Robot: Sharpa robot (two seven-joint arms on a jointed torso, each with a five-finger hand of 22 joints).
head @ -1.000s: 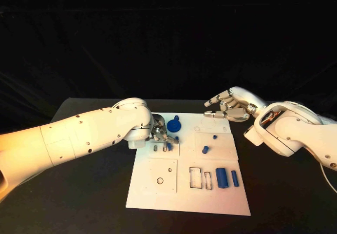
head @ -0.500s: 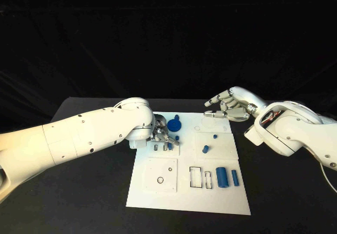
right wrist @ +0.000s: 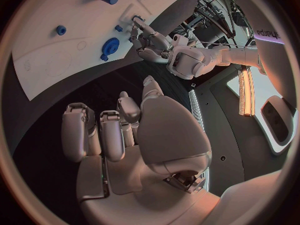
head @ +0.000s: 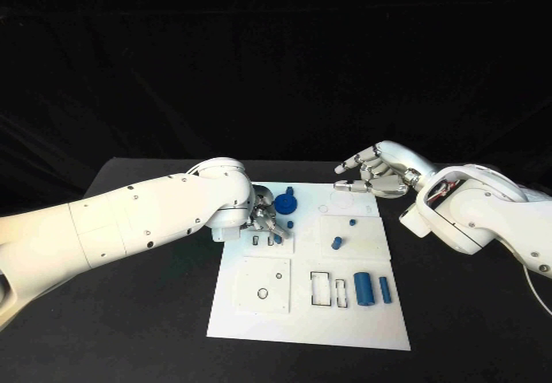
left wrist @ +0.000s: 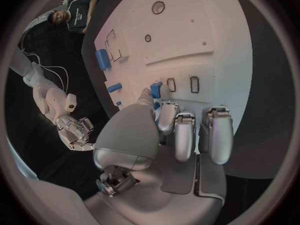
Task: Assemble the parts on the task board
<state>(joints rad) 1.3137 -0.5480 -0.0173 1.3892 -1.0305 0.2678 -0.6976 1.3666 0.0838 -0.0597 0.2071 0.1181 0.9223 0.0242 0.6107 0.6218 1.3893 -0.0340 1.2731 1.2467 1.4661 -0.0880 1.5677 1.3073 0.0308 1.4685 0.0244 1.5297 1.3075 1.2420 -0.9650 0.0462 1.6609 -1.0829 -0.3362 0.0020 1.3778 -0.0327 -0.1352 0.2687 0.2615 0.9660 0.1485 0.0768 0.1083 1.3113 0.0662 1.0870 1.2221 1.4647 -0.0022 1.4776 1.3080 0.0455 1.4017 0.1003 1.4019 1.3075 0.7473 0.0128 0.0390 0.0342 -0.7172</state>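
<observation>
left hand (head: 260, 220) barely shifting over the last second, still pinching a small blue part (left wrist: 155, 90) at the slots on the board (head: 345, 331): insertion likely underway. right hand (head: 375, 177) staying clear of the board's far edge, fingers loosely curled, holding nothing.

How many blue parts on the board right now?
7: round part at the far edge, two small parts, peg, two bars, one at left hand fingertips. Others may be hidden.

Probably a robotics lab: black-draped table (head: 138, 319), cabled equipment racks (right wrist: 215, 5).
</observation>
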